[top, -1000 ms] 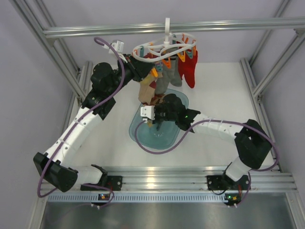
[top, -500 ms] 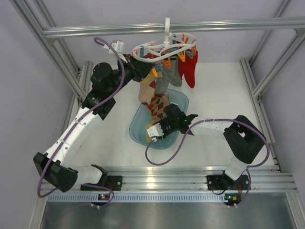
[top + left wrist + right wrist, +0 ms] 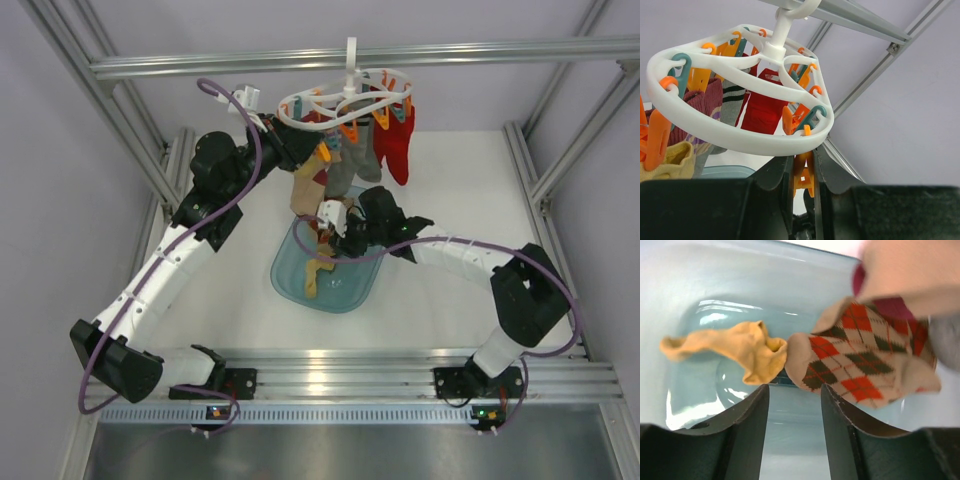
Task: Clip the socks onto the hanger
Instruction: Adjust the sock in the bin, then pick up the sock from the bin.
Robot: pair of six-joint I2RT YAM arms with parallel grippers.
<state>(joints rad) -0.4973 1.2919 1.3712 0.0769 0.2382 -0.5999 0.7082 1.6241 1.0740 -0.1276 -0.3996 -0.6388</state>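
Mustard sock [image 3: 735, 347] lies crumpled in blue tray [image 3: 790, 285], with the argyle sock [image 3: 860, 360] lying just beside it. Right gripper [image 3: 793, 395] spread, empty, poised above. Left gripper [image 3: 804, 167] pinches orange clip [image 3: 801, 179] under hanger [image 3: 740, 135]. Best approach: descend on one end of the sock, keeping clear of the argyle.

1. A white table [image 3: 470, 200] fills the middle of the overhead view, evenly lit.
2. Above the table's far edge, an aluminium bar [image 3: 480, 55] runs crosswise.
3. Slanted aluminium posts [image 3: 95, 90] flank the table left and right.
4. Pale lilac-grey walls [image 3: 50, 250] lie beyond the table's sides.
5. Ribbed aluminium rails [image 3: 350, 372] line the table's near edge, then what seems a brushed metal sheet [image 3: 350, 450].
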